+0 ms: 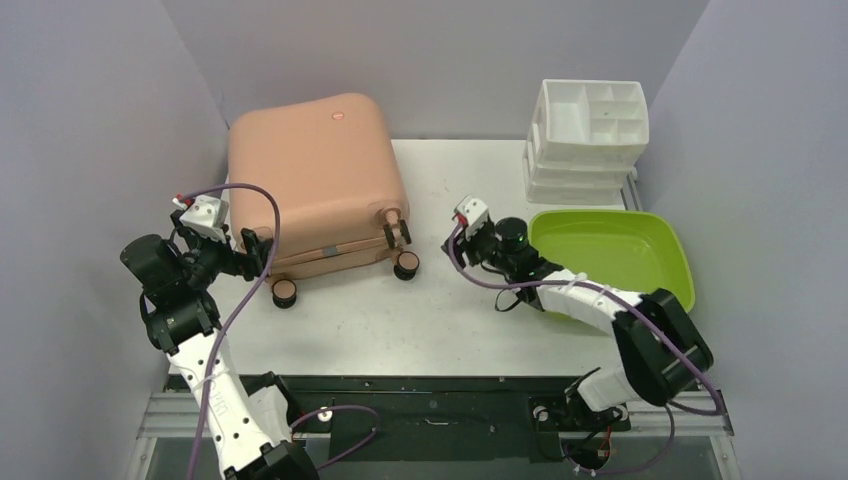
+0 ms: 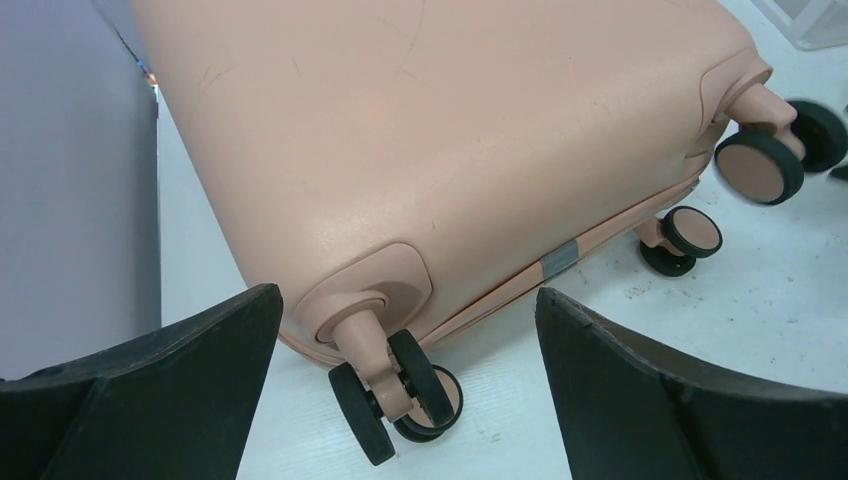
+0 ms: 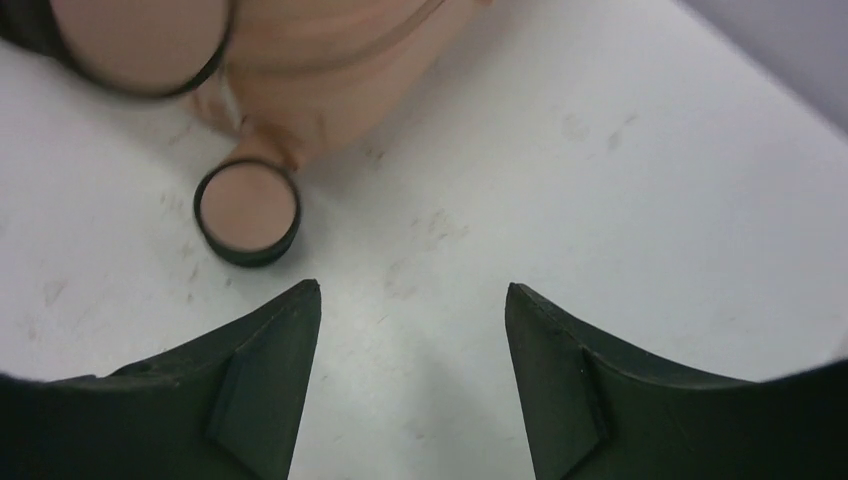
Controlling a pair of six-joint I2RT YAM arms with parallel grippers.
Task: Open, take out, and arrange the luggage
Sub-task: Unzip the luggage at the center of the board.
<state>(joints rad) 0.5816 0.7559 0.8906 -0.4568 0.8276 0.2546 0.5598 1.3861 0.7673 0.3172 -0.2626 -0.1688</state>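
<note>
Your left pincer [image 1: 257, 250] gapes empty at the near-left wheel corner of the luggage [image 1: 315, 180]. Your right pincer [image 3: 412, 288], apart and empty, sits near its right wheels. The luggage lies shut, back-left, close to the left wall [image 1: 100, 150], with open tabletop [image 1: 450, 320] in front.

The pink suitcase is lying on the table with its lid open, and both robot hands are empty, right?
Not quite: the luggage is closed, not open. The top external view shows its pink shell shut, lying on the table. The left gripper and right gripper are indeed both empty, jaws apart.
</note>
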